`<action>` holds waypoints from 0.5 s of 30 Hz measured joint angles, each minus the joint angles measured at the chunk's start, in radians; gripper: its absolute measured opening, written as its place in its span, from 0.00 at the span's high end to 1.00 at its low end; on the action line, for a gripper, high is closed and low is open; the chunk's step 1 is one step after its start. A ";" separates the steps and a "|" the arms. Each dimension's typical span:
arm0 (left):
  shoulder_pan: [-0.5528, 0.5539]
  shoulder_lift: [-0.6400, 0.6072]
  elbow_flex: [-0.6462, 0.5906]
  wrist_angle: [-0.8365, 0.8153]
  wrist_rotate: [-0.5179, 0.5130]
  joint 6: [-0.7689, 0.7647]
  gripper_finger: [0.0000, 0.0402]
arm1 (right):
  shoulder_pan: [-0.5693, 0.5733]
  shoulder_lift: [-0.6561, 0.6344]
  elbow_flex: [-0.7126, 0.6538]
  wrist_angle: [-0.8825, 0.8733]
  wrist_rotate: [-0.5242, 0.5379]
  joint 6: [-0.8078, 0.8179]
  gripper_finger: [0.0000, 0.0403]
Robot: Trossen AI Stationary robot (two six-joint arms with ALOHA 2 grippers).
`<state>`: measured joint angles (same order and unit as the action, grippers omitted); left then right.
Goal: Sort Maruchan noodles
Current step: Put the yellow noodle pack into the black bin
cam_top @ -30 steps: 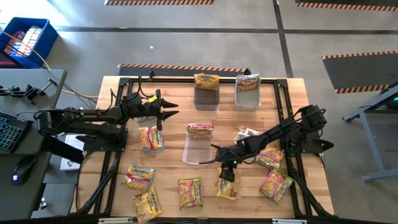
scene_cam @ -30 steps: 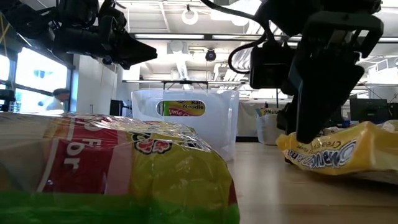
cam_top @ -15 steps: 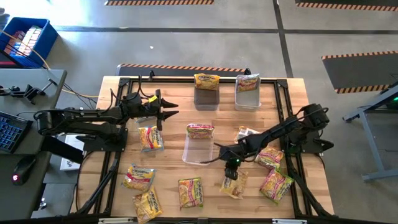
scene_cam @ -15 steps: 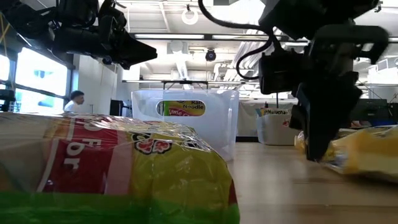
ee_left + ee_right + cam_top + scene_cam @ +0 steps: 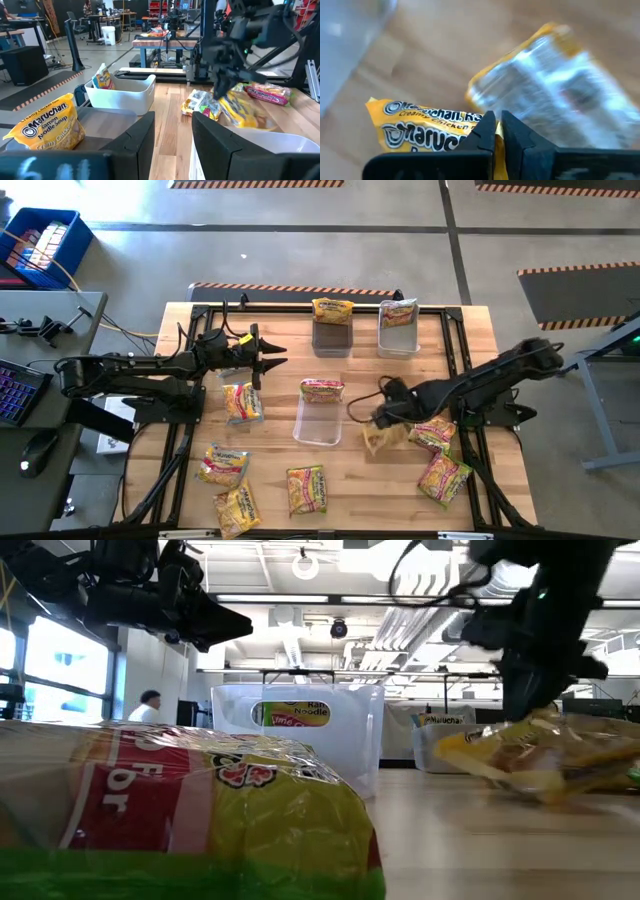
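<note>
My right gripper is shut on a yellow Maruchan packet beside the right wall of the clear middle bin. The low view shows that packet in the air under the gripper. A red-and-green packet lies on the middle bin's far rim. A yellow packet sits on the dark bin, and a silvery one on the clear far bin. My left gripper hovers open left of the bins, touching nothing. My right gripper pinches the yellow packet between its two shut fingers at one edge. It comes from above, pointing down. The packet hangs tilted below the fingers, lifted clear of the table.
Loose packets lie on the table: one yellow under the left arm, several along the near edge, and others on the right. A person shows in the room beyond. Bare wood lies between the bins.
My right gripper, shut on the yellow packet, has risen and drawn back toward the table's far and right side. The packet first slid a little to the right along the table near the near edge. It has since been lifted clear and hangs beside the middle bin.
</note>
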<state>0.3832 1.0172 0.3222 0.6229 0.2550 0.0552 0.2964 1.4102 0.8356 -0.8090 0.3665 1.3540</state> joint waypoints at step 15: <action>-0.029 0.043 0.004 0.005 0.007 -0.027 0.70 | 0.056 -0.122 0.000 0.021 0.635 -0.024 1.00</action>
<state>0.3545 1.0605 0.3266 0.6283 0.2621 0.0278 0.3527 1.2886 0.8356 -0.7877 1.0020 1.3295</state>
